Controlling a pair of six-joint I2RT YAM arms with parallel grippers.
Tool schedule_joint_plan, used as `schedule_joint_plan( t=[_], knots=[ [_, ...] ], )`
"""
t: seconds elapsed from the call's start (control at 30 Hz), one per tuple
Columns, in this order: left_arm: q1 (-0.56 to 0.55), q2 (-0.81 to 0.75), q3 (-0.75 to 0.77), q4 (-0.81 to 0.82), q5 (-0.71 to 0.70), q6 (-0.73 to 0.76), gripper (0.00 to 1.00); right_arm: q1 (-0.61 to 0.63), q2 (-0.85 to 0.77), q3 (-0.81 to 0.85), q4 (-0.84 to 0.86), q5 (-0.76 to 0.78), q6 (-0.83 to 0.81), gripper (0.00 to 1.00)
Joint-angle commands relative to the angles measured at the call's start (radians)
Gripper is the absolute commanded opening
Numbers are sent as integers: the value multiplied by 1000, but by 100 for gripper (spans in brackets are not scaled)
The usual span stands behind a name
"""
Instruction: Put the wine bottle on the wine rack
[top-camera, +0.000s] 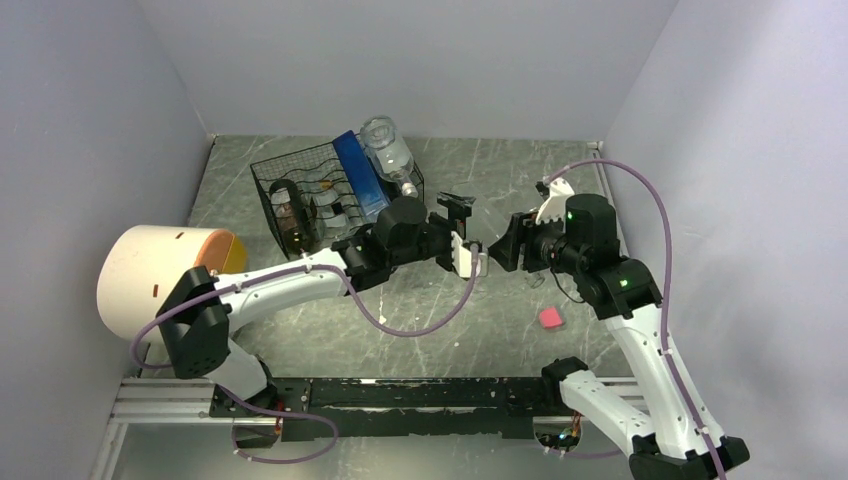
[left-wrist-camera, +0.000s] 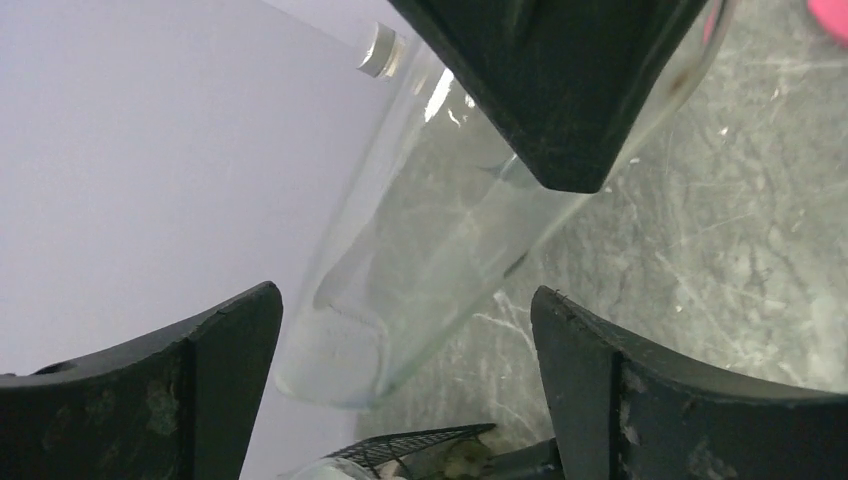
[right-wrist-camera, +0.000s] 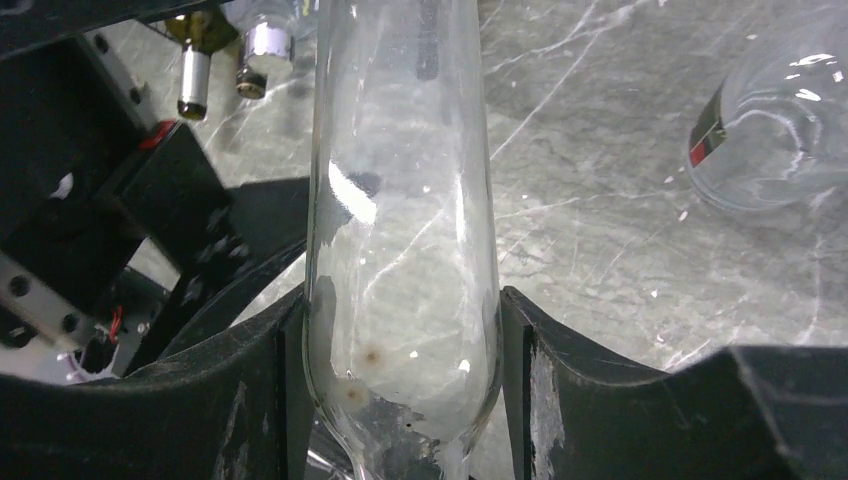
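Note:
A clear glass wine bottle (right-wrist-camera: 400, 200) is clamped between my right gripper's (right-wrist-camera: 402, 295) fingers near its shoulder. In the left wrist view the bottle (left-wrist-camera: 430, 230) slants with its cap up and away and its base between my left gripper's (left-wrist-camera: 403, 300) open jaws, touching neither finger. In the top view the two grippers face each other at mid-table, left (top-camera: 470, 258) and right (top-camera: 503, 250). The black wire wine rack (top-camera: 300, 200) stands behind the left arm with dark bottles in it.
A blue box (top-camera: 358, 175) and another clear bottle (top-camera: 388, 155) lie on top of the rack; that bottle also shows in the right wrist view (right-wrist-camera: 770, 130). A white and orange cylinder (top-camera: 150, 275) stands at the left. A small pink block (top-camera: 550, 318) lies near the right arm.

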Motion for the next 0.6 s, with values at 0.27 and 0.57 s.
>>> schedule_joint_plan(
  t=[0.27, 0.57],
  knots=[
    [11, -97, 6, 81, -439, -705, 100, -1, 7, 32, 235, 81, 64, 0],
    [24, -251, 9, -58, -701, -981, 99, -1, 68, 1, 450, -9, 138, 0]
  ],
)
